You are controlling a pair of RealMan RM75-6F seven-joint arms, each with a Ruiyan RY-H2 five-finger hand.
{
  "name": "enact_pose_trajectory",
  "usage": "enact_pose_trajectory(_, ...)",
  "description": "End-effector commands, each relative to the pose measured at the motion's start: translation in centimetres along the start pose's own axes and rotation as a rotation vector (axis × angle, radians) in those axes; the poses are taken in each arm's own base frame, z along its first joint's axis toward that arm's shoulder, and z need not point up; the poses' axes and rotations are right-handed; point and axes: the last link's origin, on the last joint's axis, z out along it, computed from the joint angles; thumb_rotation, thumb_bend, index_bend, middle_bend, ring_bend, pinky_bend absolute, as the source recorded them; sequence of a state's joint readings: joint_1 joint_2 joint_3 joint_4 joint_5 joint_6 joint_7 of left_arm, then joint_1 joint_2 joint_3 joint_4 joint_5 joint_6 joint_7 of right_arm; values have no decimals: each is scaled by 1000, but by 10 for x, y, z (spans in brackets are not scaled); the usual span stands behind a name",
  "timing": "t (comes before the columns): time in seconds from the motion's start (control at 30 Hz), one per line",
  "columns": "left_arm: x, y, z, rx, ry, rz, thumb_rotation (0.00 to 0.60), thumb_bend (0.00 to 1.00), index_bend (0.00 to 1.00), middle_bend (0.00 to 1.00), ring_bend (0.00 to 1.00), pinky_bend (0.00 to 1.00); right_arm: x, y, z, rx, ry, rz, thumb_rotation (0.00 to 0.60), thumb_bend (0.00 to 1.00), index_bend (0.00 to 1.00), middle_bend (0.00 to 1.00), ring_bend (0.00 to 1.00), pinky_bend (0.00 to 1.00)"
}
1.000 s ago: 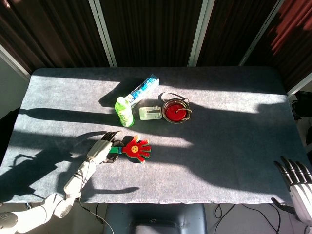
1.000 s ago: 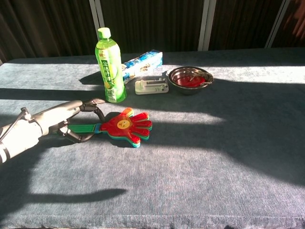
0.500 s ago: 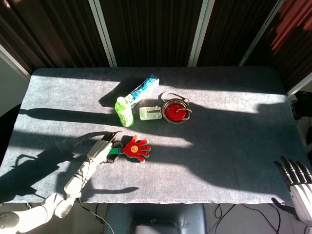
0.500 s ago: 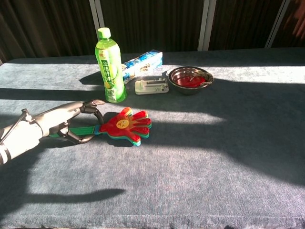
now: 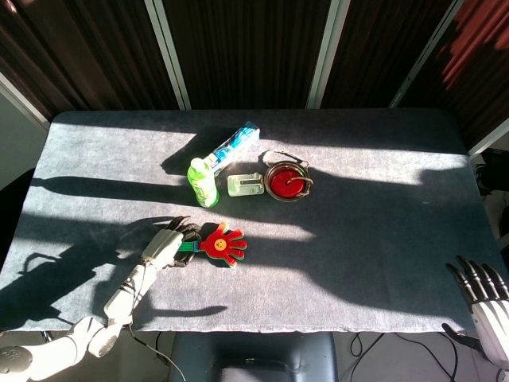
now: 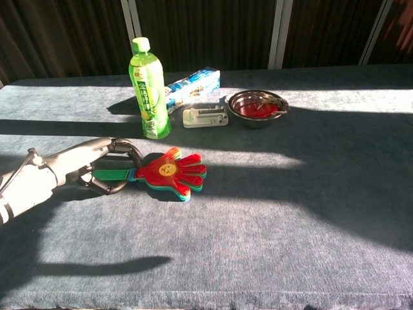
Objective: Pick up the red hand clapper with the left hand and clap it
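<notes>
The left hand (image 6: 97, 169) grips the green handle of the red hand clapper (image 6: 169, 170) (flat on the worktop (image 6: 271, 219)), while the right hand (image 5: 483, 296) is spread, holding nothing.

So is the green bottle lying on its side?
No, the green bottle stands upright on the table, cap up, in front of the blue box.

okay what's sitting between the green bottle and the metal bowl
A small pale green flat device lies between the green bottle and the metal bowl; the head and chest views both show it.
</notes>
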State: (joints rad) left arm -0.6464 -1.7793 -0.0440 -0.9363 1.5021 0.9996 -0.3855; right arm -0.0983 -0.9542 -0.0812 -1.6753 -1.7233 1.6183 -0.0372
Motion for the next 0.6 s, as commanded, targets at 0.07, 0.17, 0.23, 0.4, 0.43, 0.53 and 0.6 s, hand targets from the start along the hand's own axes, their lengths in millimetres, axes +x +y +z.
enact_pose_trajectory(0.07, 1, -1, -1, -6, 10, -6, 600, 530, 811, 348, 94, 0, 0, 0, 0, 1, 0, 0, 600, 145, 0, 0, 0, 0)
enact_pose_trajectory(0.17, 3, 2, -3, -28, 44, -20, 600, 532, 820, 434, 171, 0, 0, 0, 0, 1, 0, 1, 600, 144, 0, 0, 0, 0)
enact_pose_trajectory(0.23, 6, 5, -5, -49, 75, -34, 600, 535, 822, 483, 179, 0, 0, 0, 0, 2, 0, 1, 600, 144, 0, 0, 0, 0)
enact_pose_trajectory(0.4, 10, 11, -9, -100, 143, -102, 600, 534, 822, 693, 308, 0, 0, -1, -1, 3, 1, 2, 600, 144, 0, 0, 0, 0)
enact_pose_trajectory(0.43, 10, 12, -10, -107, 148, -114, 600, 535, 822, 721, 331, 0, 0, -1, -1, 3, 1, 2, 600, 144, 0, 0, 0, 0)
enact_pose_trajectory(0.53, 12, 12, -11, -115, 177, -153, 600, 539, 822, 769, 367, 0, 0, -1, -1, 4, -1, 1, 600, 145, 0, 0, 0, 0)
enact_pose_trajectory(0.6, 12, 12, -12, -118, 196, -194, 600, 544, 822, 786, 402, 0, 0, -1, -1, 4, -1, 1, 600, 144, 0, 0, 0, 0)
